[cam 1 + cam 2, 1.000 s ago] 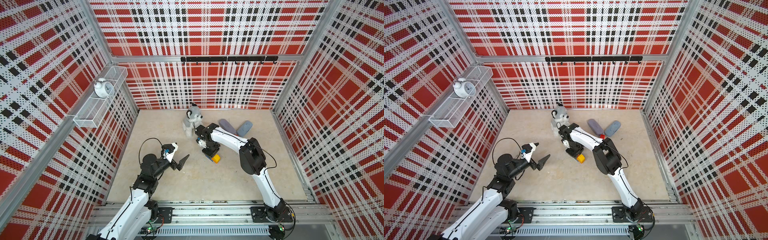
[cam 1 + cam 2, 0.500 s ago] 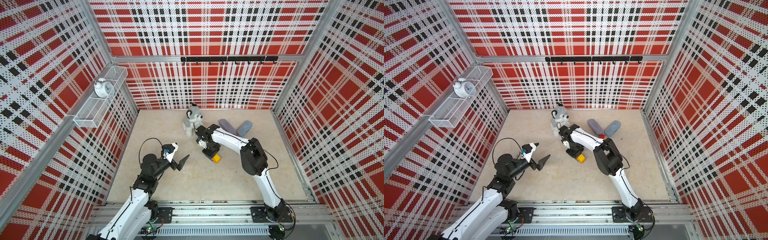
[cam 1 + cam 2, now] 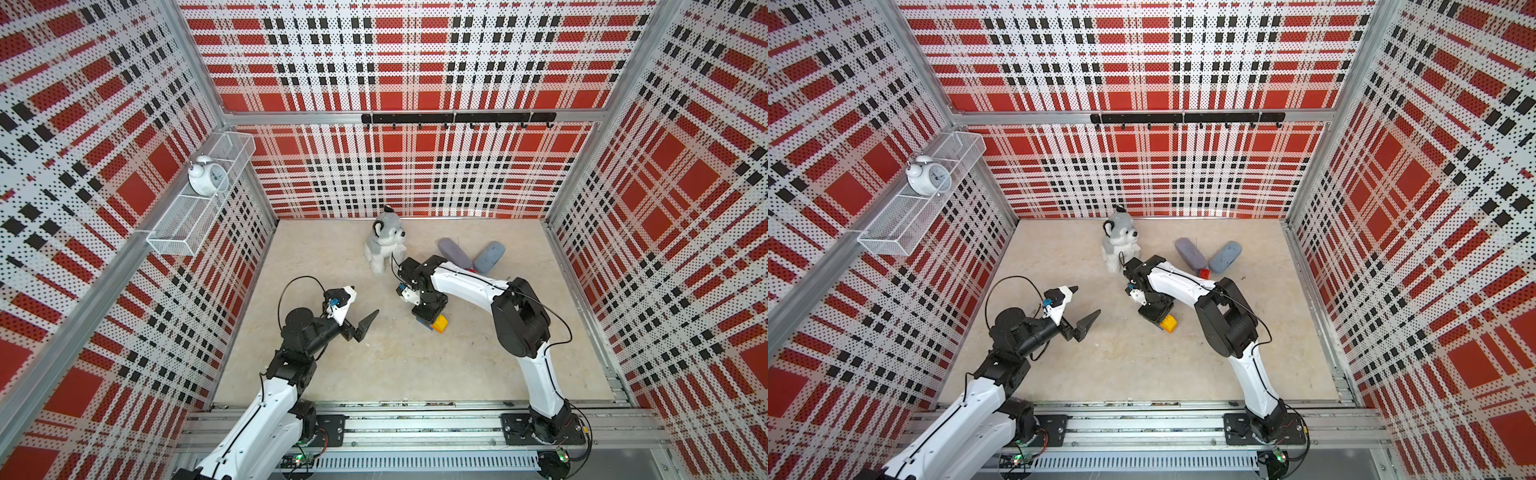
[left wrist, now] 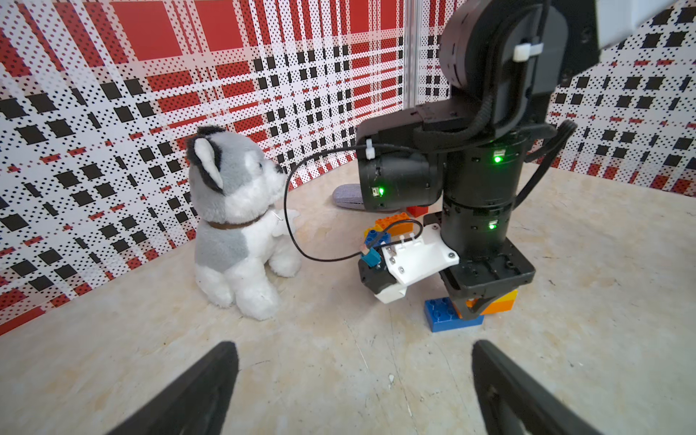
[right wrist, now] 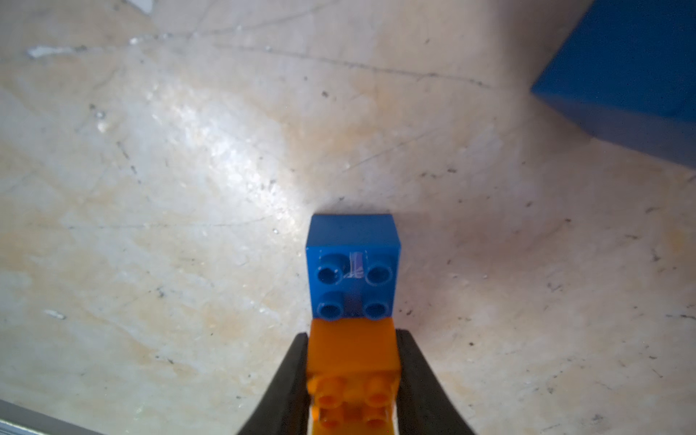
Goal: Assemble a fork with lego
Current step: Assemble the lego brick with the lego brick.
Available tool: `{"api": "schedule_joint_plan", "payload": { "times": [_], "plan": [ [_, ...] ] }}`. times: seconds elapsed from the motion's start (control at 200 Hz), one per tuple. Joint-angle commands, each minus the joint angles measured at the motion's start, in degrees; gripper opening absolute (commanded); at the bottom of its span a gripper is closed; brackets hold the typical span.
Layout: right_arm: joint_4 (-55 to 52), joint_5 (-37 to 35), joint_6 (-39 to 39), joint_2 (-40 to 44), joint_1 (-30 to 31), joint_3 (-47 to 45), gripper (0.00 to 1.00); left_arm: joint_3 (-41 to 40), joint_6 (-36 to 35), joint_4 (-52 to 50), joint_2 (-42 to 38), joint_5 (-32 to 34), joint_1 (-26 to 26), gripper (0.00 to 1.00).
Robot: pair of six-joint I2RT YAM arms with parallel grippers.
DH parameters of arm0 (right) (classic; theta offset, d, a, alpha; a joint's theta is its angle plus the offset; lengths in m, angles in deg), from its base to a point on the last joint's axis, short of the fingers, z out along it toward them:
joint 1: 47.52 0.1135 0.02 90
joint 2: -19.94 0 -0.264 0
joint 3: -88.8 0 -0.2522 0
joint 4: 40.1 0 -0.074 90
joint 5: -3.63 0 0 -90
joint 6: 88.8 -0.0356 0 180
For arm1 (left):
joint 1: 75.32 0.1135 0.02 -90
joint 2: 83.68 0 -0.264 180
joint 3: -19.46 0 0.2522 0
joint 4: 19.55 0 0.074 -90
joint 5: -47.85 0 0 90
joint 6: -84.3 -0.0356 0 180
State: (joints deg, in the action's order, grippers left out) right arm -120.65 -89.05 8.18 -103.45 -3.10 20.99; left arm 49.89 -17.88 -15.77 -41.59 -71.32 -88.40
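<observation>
Nearest me, my left claw [image 4: 352,344] hangs above the bare counter [image 3: 395,365] with its jaws spread wide. It holds nothing and touches nothing.

Further in, my right claw [image 5: 352,380] points straight down and is clenched on an orange brick [image 4: 499,304], one finger against each side. That brick sits on one end of a blue brick [image 5: 352,263], which lies flat on the counter. Four of the blue studs show beyond the orange one. I cannot tell whether the orange brick is pressed fully home. This pair, with a yellow brick at the orange one's other end, is all I see of the fork; no prongs are on it.

Just past the right wrist, a second orange brick [image 4: 393,222] and a second blue brick [image 4: 376,237] lie together on the counter, partly hidden by the arm. Beside them sits a plush dog [image 3: 384,245], upright.

Beyond the arm lie two grey-blue cases [image 3: 455,253], both shut, their near ends close together; what is inside I cannot see. A red brick [image 3: 1204,273] lies between those near ends.

On the left wall hangs a wire basket [image 3: 183,232] with a white clock [image 3: 205,178] in its far part. The near part holds nothing I can make out. A black hook rail [image 3: 457,118] runs across the back wall.
</observation>
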Motion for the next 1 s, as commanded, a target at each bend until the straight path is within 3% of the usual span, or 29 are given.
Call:
{"api": "schedule_joint_plan", "payload": {
  "times": [0.0, 0.12, 0.276, 0.496, 0.626, 0.812, 0.992],
  "plan": [
    [-0.20, 0.62, 1.20, -2.13, 1.15, -2.65, 0.21, 0.16, -0.73, -0.23, -0.41, -0.62, 0.39, 0.98],
    [0.20, 0.60, 0.58, -2.79, 1.10, -2.30, 0.26, 0.21, -0.76, -0.20, -0.24, -0.63, 0.39, 0.98],
    [1.59, 0.99, 0.05, 1.25, 1.10, -0.58, 0.48, 0.27, -0.82, -0.23, -0.01, -0.71, 0.36, 0.98],
    [1.60, 1.68, -0.28, 8.19, 0.03, 0.87, 0.67, 0.55, -1.00, -0.10, -0.02, -0.38, 0.39, 0.98],
    [3.74, 2.16, -2.03, 14.76, -3.20, 0.69, 0.69, 1.04, 1.98, 2.03, -0.25, 1.92, 0.40, 0.98],
    [13.29, 2.50, -3.95, 21.32, -12.33, -5.22, 0.64, 4.08, 12.38, 9.40, 3.18, 6.84, 0.22, 0.98],
    [20.93, -4.23, 5.75, 16.63, -15.96, -9.65, 0.58, 9.64, 14.30, 9.52, 9.74, 7.51, -0.31, 0.98]
  ]
}}
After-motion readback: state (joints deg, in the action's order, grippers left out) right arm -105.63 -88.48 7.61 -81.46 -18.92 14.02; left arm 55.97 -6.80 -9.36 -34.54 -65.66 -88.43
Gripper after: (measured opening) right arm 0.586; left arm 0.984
